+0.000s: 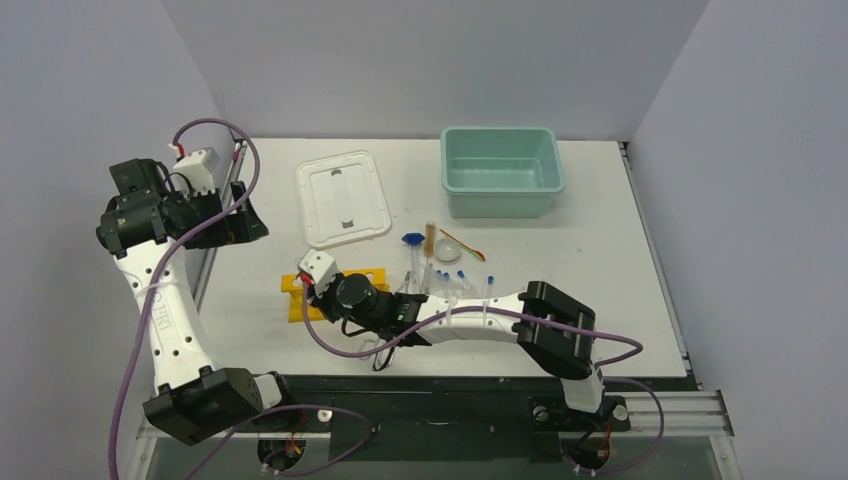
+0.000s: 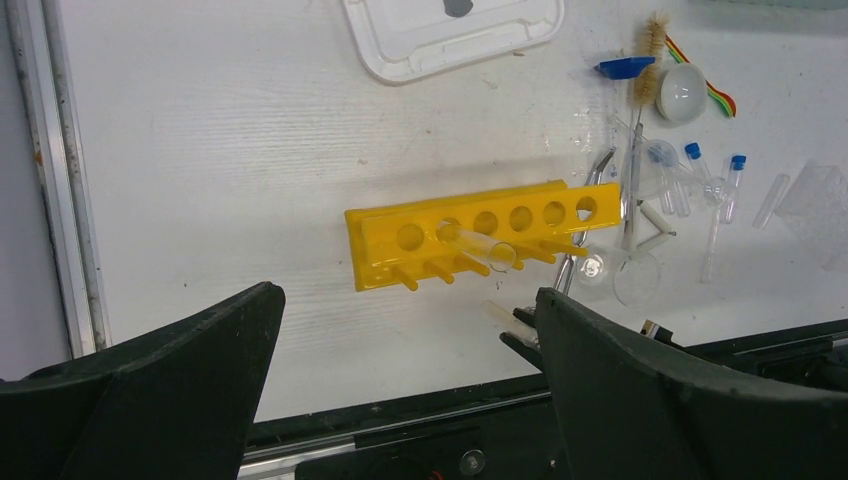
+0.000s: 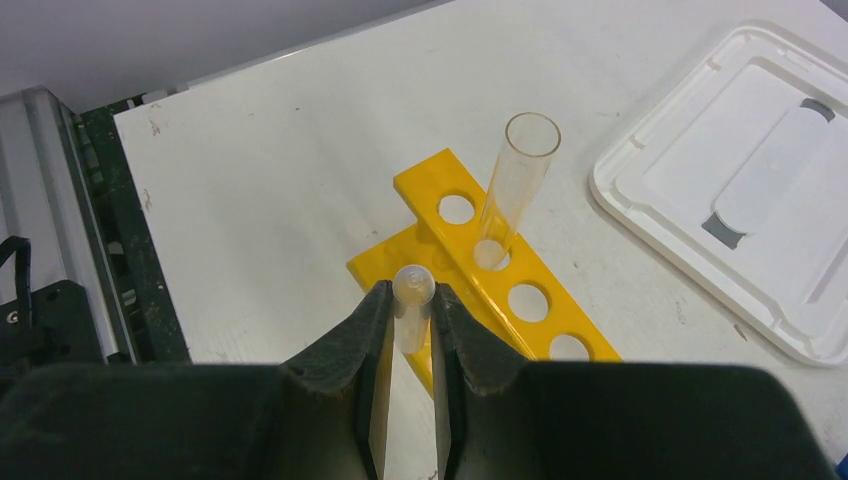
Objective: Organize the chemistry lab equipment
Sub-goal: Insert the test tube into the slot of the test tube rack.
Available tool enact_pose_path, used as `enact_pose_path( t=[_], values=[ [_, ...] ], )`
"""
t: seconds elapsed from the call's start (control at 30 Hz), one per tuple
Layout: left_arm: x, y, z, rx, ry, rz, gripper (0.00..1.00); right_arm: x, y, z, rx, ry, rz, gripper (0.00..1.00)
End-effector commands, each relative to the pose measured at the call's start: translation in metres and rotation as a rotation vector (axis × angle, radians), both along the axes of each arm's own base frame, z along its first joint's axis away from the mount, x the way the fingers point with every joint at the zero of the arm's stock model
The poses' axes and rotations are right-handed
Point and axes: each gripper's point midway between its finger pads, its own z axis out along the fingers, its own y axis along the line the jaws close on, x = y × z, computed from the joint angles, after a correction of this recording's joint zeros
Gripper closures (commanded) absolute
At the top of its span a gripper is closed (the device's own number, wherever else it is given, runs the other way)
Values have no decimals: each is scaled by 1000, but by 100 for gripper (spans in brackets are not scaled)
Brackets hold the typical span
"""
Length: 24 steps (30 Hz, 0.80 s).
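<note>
The yellow holed rack (image 1: 293, 300) lies near the table's front left and also shows in the left wrist view (image 2: 380, 250) and the right wrist view (image 3: 430, 185). One clear glass tube (image 3: 515, 185) stands in its second hole. My right gripper (image 3: 410, 312) is shut on another clear tube (image 3: 412, 285), rounded end forward, just short of the rack's near end. My left gripper (image 2: 408, 295) is open and empty, raised at the far left (image 1: 240, 215). A tan-bristled brush (image 1: 429, 240), a round dish (image 1: 447, 248), blue-capped vials (image 1: 462, 280) and metal tongs (image 2: 590, 195) lie right of the rack.
The teal tub (image 1: 500, 131) stands at the back right. The white lid (image 1: 342, 197) lies at the back left. A blue piece (image 1: 411, 239) sits beside the brush. My right arm stretches across the table's front edge.
</note>
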Motion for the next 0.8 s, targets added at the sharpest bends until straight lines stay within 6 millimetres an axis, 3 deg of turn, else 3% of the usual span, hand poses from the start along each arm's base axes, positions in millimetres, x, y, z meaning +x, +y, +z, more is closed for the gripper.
enact_pose_path(
  t=[0.0,0.4,0.77],
  values=[
    [0,4,9,29,-38,-7,3,10,20,33,118,-85,-17,100],
    [-4,4,5,43,-33,-30,3,20,40,16,99,-114,-25,100],
    [-4,6,1,44,-32,-37,3,25,32,6,67,-122,-41,100]
  ],
)
